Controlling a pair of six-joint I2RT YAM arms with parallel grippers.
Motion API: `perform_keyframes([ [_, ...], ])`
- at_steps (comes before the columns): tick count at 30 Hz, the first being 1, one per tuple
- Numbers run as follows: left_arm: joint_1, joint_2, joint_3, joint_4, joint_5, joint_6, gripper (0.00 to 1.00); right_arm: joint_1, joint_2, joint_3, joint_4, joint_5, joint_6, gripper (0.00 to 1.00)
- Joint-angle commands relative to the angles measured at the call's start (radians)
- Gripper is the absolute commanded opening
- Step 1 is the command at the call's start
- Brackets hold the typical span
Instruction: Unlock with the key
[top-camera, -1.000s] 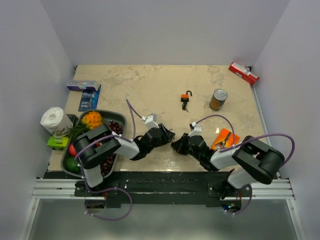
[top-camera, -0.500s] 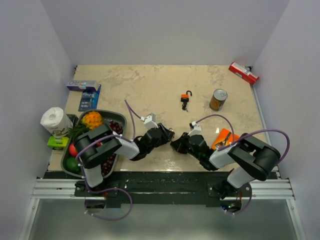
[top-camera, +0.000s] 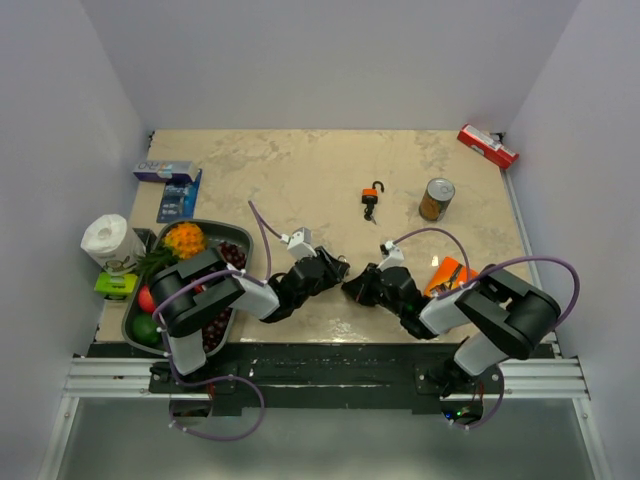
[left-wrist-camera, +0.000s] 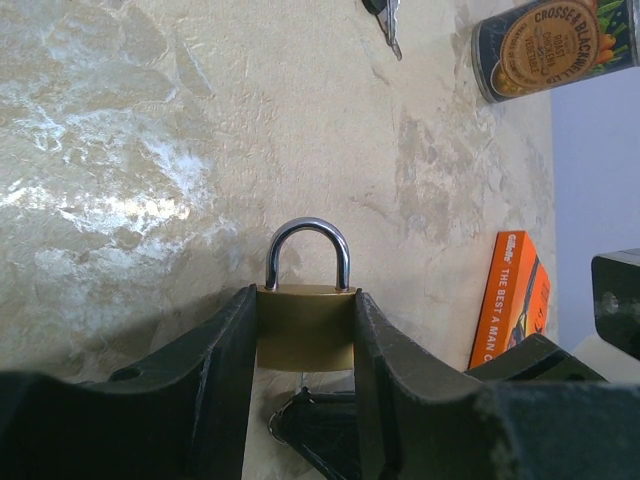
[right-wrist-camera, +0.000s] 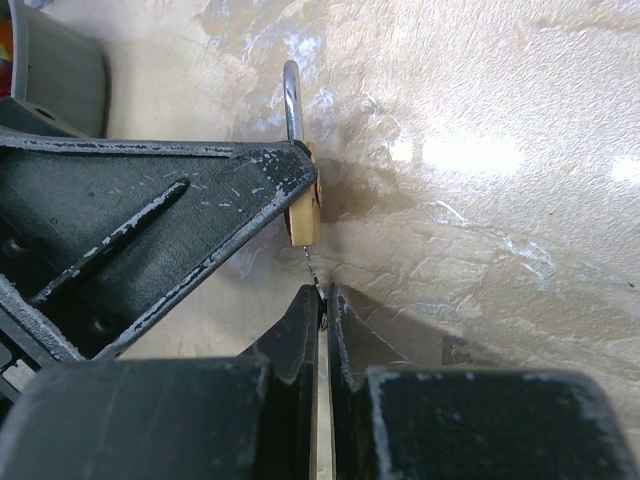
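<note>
Top view: both arms folded low near the tabletop's (top-camera: 300, 170) near edge, tips meeting at centre; left tool (top-camera: 338, 270) at 10 o'clock of right tool (right-wrist-camera: 322, 300), almost touching.

Left tool: half-spread and clamped on a brass padlock (left-wrist-camera: 305, 328); fingers press the body's two sides; silver shackle closed and pointing away from the wrist.

Right tool: fingers pressed together at the padlock's underside; a thin metal sliver (right-wrist-camera: 311, 266) runs from the padlock's base into the slit between the tips; it is the blade of the brass padlock's key.

Other key: black head, thin metal blade; lies flat on the tabletop, well apart from both tools, at roughly 1 o'clock of them in the top view; in neither tool. In the left wrist view it shows at the top edge, at 12 to 1 o'clock of the held padlock.

Other key sits right against an orange padlock (top-camera: 373, 194), at its 6 o'clock; cannot tell if inserted. Can (top-camera: 436, 199) at 3 o'clock of that pair.
</note>
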Motion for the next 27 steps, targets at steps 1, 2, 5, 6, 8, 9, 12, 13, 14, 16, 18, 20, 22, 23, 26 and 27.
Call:
perform_keyframes([
  [1, -0.129, 0.031, -0.041, -0.098, 0.255, -0.023, 0.00, -0.067, 0.009, 0.075, 0.199, 0.215, -0.035, 0.00],
  [2, -0.131, 0.031, -0.041, -0.098, 0.256, -0.024, 0.00, -0.067, 0.009, 0.076, 0.200, 0.215, -0.034, 0.00],
  [5, -0.135, 0.039, -0.039, -0.098, 0.256, -0.026, 0.00, -0.077, 0.000, 0.084, 0.199, 0.212, -0.037, 0.00],
  [6, -0.135, 0.042, -0.039, -0.098, 0.258, -0.026, 0.00, -0.078, -0.011, 0.084, 0.197, 0.212, -0.037, 0.00],
  [8, -0.138, 0.047, -0.038, -0.101, 0.258, -0.024, 0.00, -0.084, -0.022, 0.090, 0.185, 0.207, -0.038, 0.00],
  [9, -0.140, 0.051, -0.036, -0.102, 0.255, -0.023, 0.00, -0.086, -0.030, 0.093, 0.179, 0.207, -0.045, 0.00],
  [12, -0.146, 0.051, -0.033, -0.114, 0.246, -0.017, 0.00, -0.090, -0.051, 0.101, 0.161, 0.213, -0.055, 0.00],
  [13, -0.149, 0.050, -0.032, -0.119, 0.241, -0.017, 0.00, -0.090, -0.057, 0.102, 0.156, 0.213, -0.057, 0.00],
  [14, -0.151, 0.048, -0.032, -0.127, 0.235, -0.015, 0.00, -0.094, -0.059, 0.104, 0.151, 0.218, -0.060, 0.00],
  [16, -0.152, 0.047, -0.030, -0.130, 0.230, -0.015, 0.00, -0.094, -0.051, 0.110, 0.147, 0.213, -0.065, 0.00],
  [18, -0.154, 0.044, -0.028, -0.128, 0.232, -0.017, 0.00, -0.094, -0.034, 0.111, 0.156, 0.207, -0.066, 0.00],
  [20, -0.154, 0.037, -0.028, -0.119, 0.238, -0.021, 0.00, -0.094, -0.007, 0.105, 0.186, 0.202, -0.068, 0.00],
  [22, -0.154, 0.031, -0.028, -0.116, 0.238, -0.023, 0.00, -0.094, 0.009, 0.096, 0.219, 0.193, -0.072, 0.00],
  [23, -0.154, 0.022, -0.030, -0.116, 0.235, -0.023, 0.00, -0.094, 0.018, 0.093, 0.223, 0.192, -0.075, 0.00],
  [26, -0.154, -0.001, -0.041, -0.108, 0.227, -0.021, 0.00, -0.094, 0.007, 0.085, 0.217, 0.190, -0.084, 0.00],
  [27, -0.154, -0.009, -0.045, -0.102, 0.226, -0.020, 0.00, -0.092, 0.003, 0.076, 0.214, 0.189, -0.083, 0.00],
])
